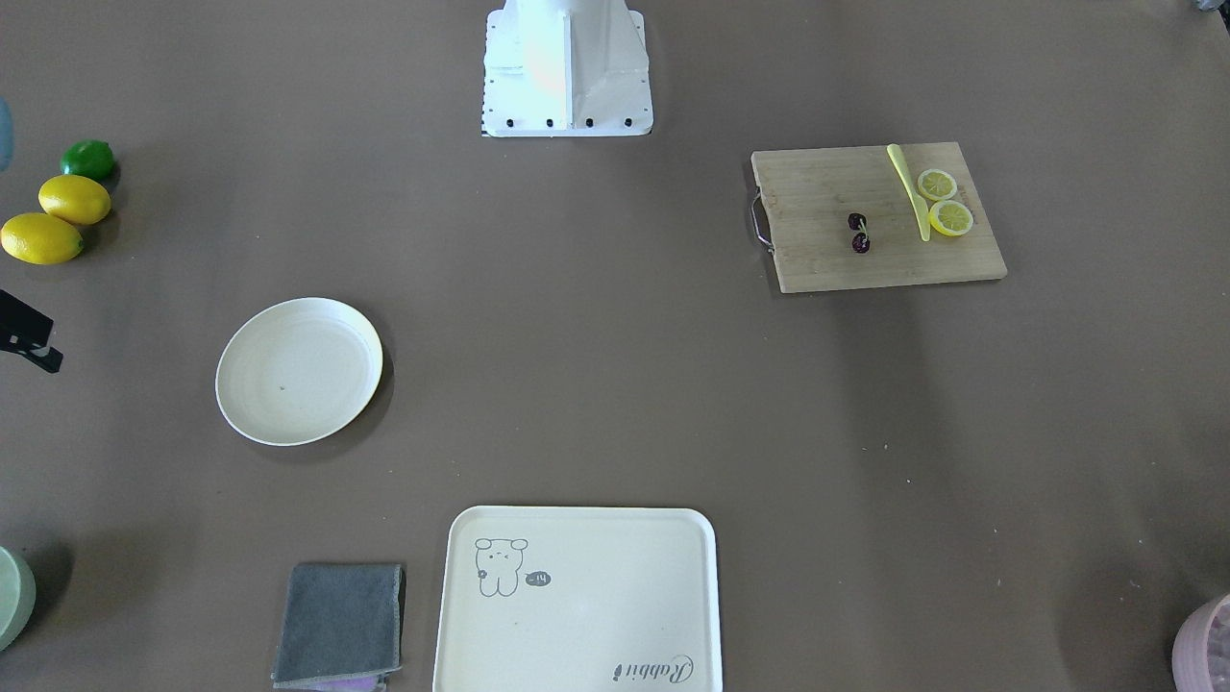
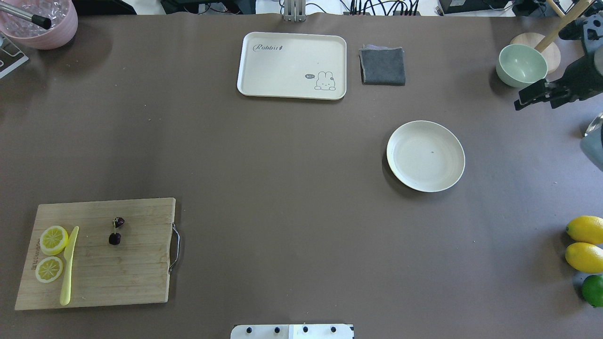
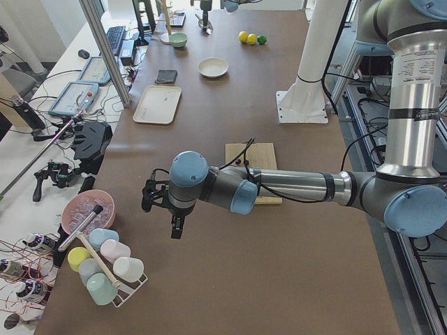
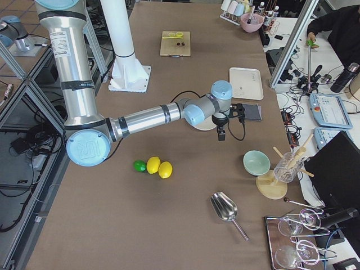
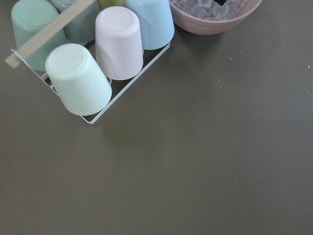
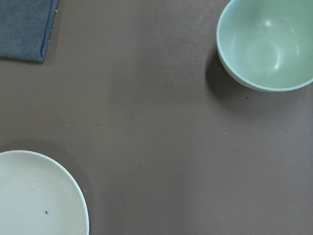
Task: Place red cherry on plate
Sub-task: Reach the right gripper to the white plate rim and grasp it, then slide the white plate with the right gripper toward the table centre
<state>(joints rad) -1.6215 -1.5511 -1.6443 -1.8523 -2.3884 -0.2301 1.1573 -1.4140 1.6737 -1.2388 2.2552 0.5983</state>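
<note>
The red cherry [image 1: 859,233], a dark maroon pair on thin green stems, lies on the wooden cutting board [image 1: 826,259], at the near left in the overhead view [image 2: 116,230]. The plate [image 2: 425,156] is round, cream-white and bare, right of centre [image 1: 298,370]; its rim also shows in the right wrist view [image 6: 34,196]. My right gripper [image 2: 534,96] hovers at the right edge beyond the plate, its dark fingers apart and holding nothing. My left gripper [image 3: 171,220] hangs over the table's left end by the cup rack, far from the cherry; it holds nothing, but I cannot tell whether it is open.
Two lemon slices [image 2: 52,239] and a yellow knife [image 2: 68,263] share the board. A cream tray [image 2: 292,66] and a grey cloth [image 2: 382,66] lie at the far side. A green bowl [image 2: 520,66], two lemons [image 2: 584,245], a lime and a pink bowl [image 2: 40,23] stand around.
</note>
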